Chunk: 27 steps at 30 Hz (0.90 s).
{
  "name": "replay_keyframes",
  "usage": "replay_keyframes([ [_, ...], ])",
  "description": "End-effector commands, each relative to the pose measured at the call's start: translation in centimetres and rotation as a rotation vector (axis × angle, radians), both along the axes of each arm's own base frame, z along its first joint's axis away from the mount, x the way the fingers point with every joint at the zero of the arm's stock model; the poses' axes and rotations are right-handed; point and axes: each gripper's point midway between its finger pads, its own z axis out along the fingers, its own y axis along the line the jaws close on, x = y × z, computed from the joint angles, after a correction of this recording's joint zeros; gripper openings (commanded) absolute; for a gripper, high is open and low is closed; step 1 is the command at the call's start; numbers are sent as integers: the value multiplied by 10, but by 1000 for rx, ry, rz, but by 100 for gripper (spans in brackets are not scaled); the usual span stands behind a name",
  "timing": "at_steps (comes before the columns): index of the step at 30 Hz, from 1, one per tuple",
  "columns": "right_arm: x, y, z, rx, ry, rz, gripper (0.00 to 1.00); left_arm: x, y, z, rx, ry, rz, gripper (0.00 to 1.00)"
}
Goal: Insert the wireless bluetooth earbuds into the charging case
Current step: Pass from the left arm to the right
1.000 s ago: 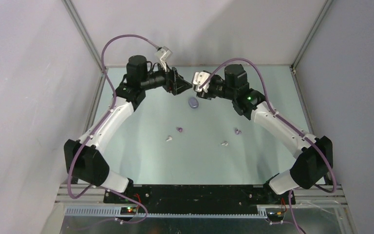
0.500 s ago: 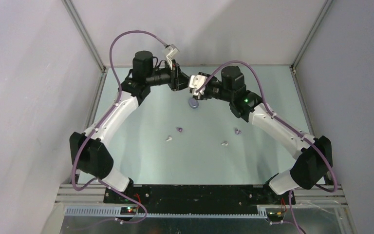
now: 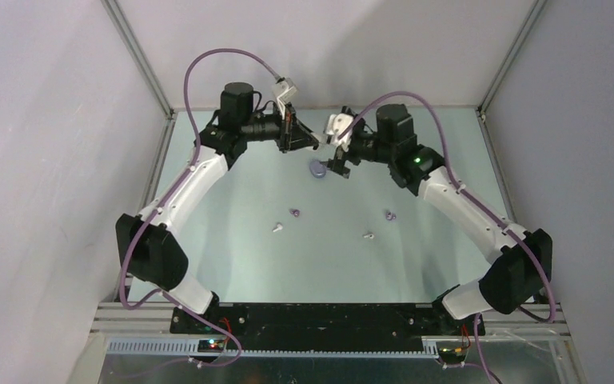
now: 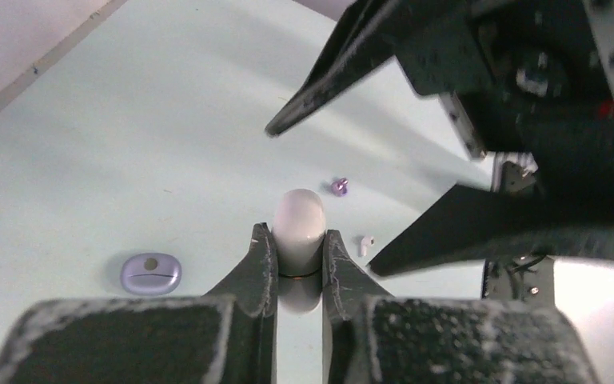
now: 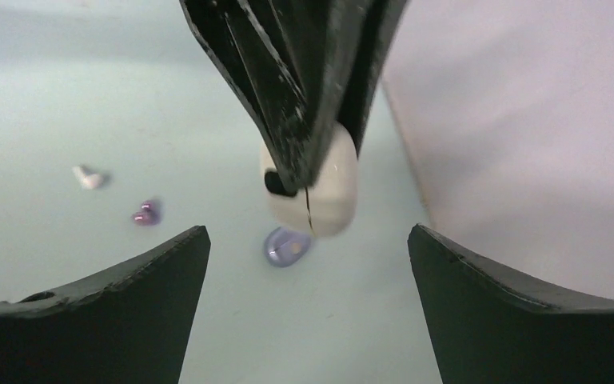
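My left gripper (image 4: pixel 297 236) is shut on a white charging case (image 4: pixel 299 228), held in the air over the back of the table. Facing it, my right gripper (image 5: pixel 308 230) stands wide open with nothing between its fingers, the white case (image 5: pixel 320 192) just ahead of them. In the top view the left gripper (image 3: pixel 313 141) and right gripper (image 3: pixel 338 162) almost meet. The earbuds lie loose mid-table: one purple (image 3: pixel 294 213), one white (image 3: pixel 277 227), another white (image 3: pixel 369 236) and another purple (image 3: pixel 389 215).
A closed purple case (image 3: pixel 317 169) lies on the table just below the two grippers, also in the left wrist view as the purple case (image 4: pixel 151 274). Grey walls and aluminium frame posts enclose the pale green table (image 3: pixel 232 256).
The left gripper moved right toward the right gripper and shut on the white case. The right gripper's jaws opened wide and it drew back slightly to the right.
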Motion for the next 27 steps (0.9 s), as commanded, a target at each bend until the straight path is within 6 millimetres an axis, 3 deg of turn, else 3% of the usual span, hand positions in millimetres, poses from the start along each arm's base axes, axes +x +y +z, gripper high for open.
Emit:
replay_keyframes([
  [1, -36, -20, 30, 66, 254, 105, 99, -12, 13, 15, 101, -259, -99, 0],
  [5, -44, -24, 25, 31, 462, 202, 85, -23, 23, 17, 163, -469, -146, 1],
  [10, -38, -6, 29, 46, 543, 274, 70, -39, 27, 24, 166, -647, -168, 1],
  [24, -36, 36, 23, 46, 478, 341, 69, -47, 26, 28, 164, -718, -168, 0],
  [27, -36, 40, 21, 47, 475, 348, 65, -46, 26, 29, 163, -719, -159, 0],
])
